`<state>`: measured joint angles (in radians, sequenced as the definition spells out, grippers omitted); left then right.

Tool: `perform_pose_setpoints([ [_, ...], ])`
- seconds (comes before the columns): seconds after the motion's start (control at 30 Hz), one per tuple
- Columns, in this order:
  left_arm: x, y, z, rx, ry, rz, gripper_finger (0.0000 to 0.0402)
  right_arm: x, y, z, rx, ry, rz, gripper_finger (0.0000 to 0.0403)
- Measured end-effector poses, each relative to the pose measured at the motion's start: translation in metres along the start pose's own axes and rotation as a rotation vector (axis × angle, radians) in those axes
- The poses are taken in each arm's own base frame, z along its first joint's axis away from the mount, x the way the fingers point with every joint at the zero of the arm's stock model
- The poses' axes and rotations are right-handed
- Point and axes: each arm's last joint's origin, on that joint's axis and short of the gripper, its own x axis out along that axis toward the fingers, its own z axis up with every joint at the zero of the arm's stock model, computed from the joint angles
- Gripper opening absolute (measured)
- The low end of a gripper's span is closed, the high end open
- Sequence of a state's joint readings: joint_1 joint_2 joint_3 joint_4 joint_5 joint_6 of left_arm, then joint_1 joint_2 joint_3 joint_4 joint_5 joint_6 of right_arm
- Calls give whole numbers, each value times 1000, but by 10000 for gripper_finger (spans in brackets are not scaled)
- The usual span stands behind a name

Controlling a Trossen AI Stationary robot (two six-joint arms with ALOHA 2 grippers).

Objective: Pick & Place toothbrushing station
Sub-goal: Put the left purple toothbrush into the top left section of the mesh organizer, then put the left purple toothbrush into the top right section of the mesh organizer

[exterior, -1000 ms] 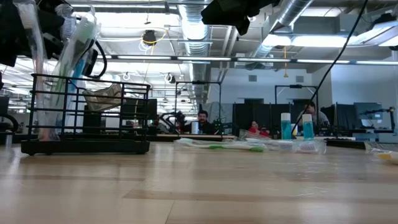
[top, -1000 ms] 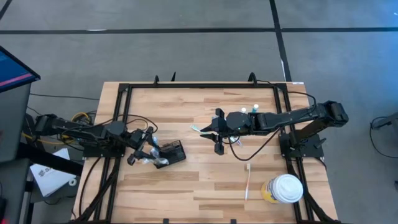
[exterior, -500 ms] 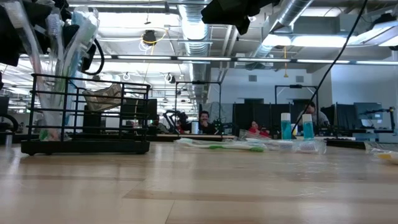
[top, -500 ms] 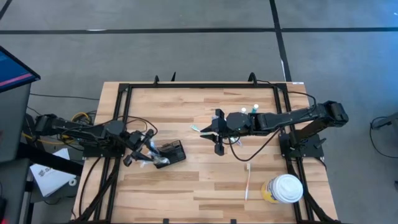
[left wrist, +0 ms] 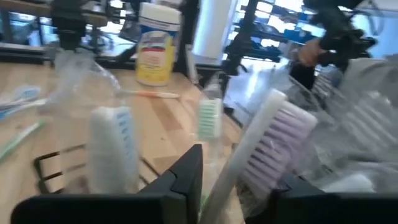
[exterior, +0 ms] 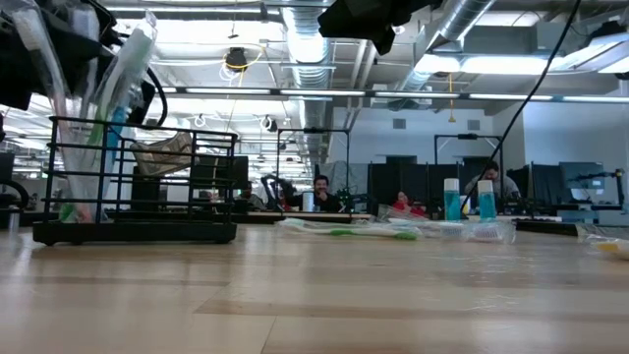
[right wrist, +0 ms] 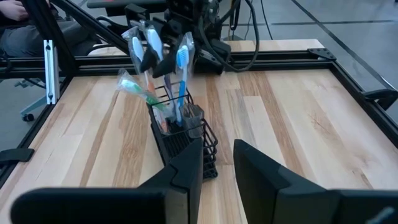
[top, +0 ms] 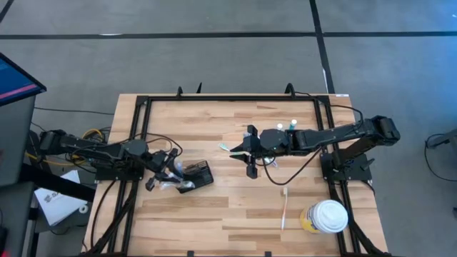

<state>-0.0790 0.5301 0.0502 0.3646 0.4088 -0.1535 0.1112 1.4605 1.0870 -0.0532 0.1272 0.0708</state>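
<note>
High view, white-lidded cup (top: 326,216) well apart from holder box (top: 196,175), loose toothbrush (top: 284,208) between.

- Toothbrush holder (top: 196,175) on table (top: 214,214), left of centre; wrapped toothbrushes (right wrist: 151,56) stand in it
- Left gripper (top: 166,173) at holder's left end, among the brushes
- Right gripper (top: 250,165) above table centre, right of holder
- Loose toothbrush (top: 284,208) near right front, beside lidded cup (top: 325,216)

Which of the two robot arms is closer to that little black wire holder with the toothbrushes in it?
The left. Its tool is right at the black wire holder's toothbrushes, on its left end. The right tool hangs over the table's middle, well apart from it.
</note>
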Motion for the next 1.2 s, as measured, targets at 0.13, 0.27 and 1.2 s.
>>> perform_pose_setpoints([
  [0.13, 0, 0, 0, 0, 0, -10, 69, 0, 0, 0, 0, 0, 0, 82],
  [0.27, 0, -1, 2, 8, -19, -14, 68, 0, 0, 0, 0, 0, 0, 82],
  [1.2, -2, -3, 20, 93, -199, 16, 180, 0, 0, 0, 0, 0, 0, 82],
])
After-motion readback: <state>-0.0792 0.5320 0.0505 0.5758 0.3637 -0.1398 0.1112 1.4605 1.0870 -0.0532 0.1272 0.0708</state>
